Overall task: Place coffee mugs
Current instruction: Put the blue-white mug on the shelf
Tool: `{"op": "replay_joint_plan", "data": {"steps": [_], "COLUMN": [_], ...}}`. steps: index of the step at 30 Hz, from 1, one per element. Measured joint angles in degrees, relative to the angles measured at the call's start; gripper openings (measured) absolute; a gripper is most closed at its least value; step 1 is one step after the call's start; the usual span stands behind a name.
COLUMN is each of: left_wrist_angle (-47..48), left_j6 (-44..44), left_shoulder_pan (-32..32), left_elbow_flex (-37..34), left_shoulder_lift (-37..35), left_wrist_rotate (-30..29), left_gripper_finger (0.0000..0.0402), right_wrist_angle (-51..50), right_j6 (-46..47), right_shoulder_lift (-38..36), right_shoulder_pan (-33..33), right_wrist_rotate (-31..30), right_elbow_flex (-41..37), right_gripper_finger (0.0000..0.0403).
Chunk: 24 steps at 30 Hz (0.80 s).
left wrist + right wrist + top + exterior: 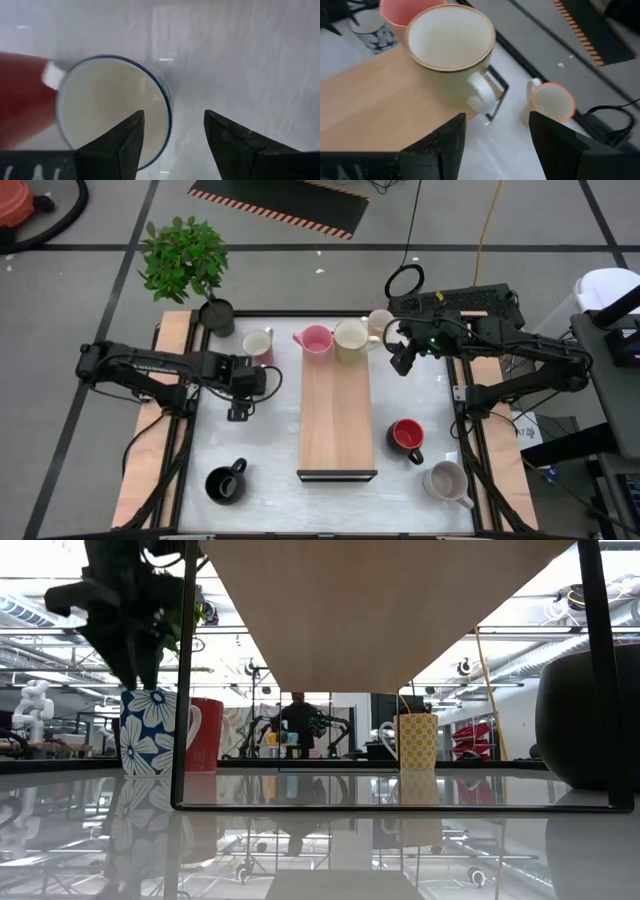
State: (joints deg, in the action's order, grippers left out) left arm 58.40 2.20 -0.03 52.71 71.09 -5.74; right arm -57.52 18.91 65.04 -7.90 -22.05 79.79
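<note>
A white mug with blue flowers (112,107) stands upright on the white table, left of the raised wooden shelf (337,420). In the high view my left arm hides it. My left gripper (174,120) hangs open just above it, pointing down. One finger is over the mug's mouth and the other is outside its rim; no touch shows. A red mug (258,343) stands just beyond it. A pink mug (316,339) and a cream mug (451,45) stand on the shelf's far end. My right gripper (495,132) hovers open and empty by the shelf's far right corner.
An orange-rimmed cream mug (380,323) stands on the table past the shelf's far right corner. A dark mug with a red inside (405,435) and a grey mug (447,480) stand right of the shelf. A black mug (225,483) is near left. A potted plant (215,315) stands far left.
</note>
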Motion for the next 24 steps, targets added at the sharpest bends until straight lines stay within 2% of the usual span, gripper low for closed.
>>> {"op": "replay_joint_plan", "data": {"steps": [5,7,18,24], "left_wrist_angle": [-2.9,-3.6,-6.5,-5.8], "left_j6": [-0.8,-0.7,-0.9,-3.0], "left_shoulder_pan": [0.1,0.1,0.1,0.1], "left_elbow_flex": [-2.9,-3.8,-5.5,-3.4], "left_shoulder_lift": [0.0,0.0,0.0,0.1], "left_wrist_rotate": [0.2,0.2,0.5,0.3], "left_gripper_finger": [0.0209,0.0195,0.0022,0.0022], "right_wrist_angle": [0.0,0.0,1.9,5.4], "right_j6": [-3.1,-3.8,-2.6,-2.6], "right_shoulder_lift": [0.0,0.0,0.0,0.0], "right_shoulder_pan": [-0.1,-0.5,-0.8,-0.7], "right_wrist_rotate": [-2.1,-2.0,-1.7,2.9], "right_elbow_flex": [0.0,0.0,0.0,0.0], "right_gripper_finger": [0.0206,0.0206,0.0198,0.0175]}}
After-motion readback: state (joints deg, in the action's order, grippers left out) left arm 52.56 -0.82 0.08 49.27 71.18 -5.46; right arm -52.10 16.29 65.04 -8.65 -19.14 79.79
